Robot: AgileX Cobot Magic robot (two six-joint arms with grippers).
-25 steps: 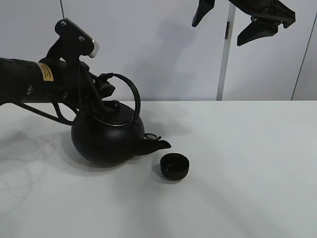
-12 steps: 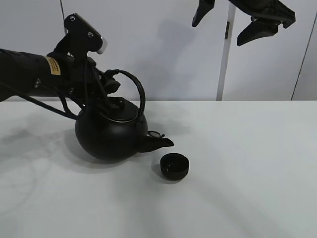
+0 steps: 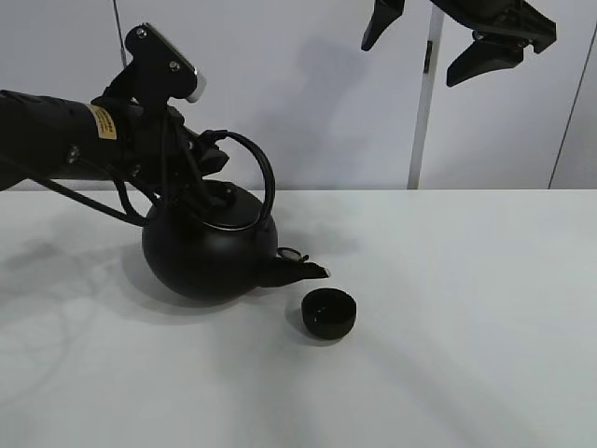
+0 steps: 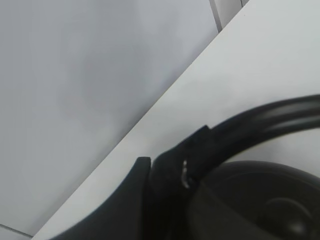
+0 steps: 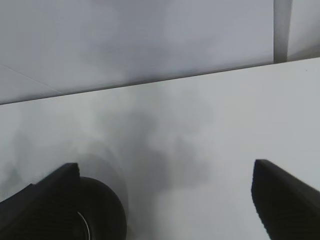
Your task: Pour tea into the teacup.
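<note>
Gripping the arched handle (image 3: pixel 259 177) of the black kettle (image 3: pixel 207 254), the left end effector (image 3: pixel 203 161) is clamped on the handle's left part, above the lid. The left wrist view confirms this: the dark fingers (image 4: pixel 165 195) meet around the curved bar of the handle (image 4: pixel 270 116), with the rounded kettle body (image 4: pixel 260 200) directly beneath. The left arm reaches in from the left edge of the scene, level with the top of the kettle.

The kettle sits on the left half of the white table (image 3: pixel 466 336) and is tipped to the right, so that its spout (image 3: pixel 300 272) points right and slightly down. Whether its base rests on the table or hangs just clear of it cannot be told from the high view.

The teacup (image 3: pixel 328 312) stands upright on the table, just to the right of the kettle and a little nearer. The tip of the spout lies just above the middle of the cup's far rim and is not touching it. The contents of the cup cannot be made out.

The right end effector (image 3: pixel 410 63) hangs high at the far right, well apart from the kettle and the cup. Its fingers (image 5: pixel 285 197) are spread wide with nothing between them.
</note>
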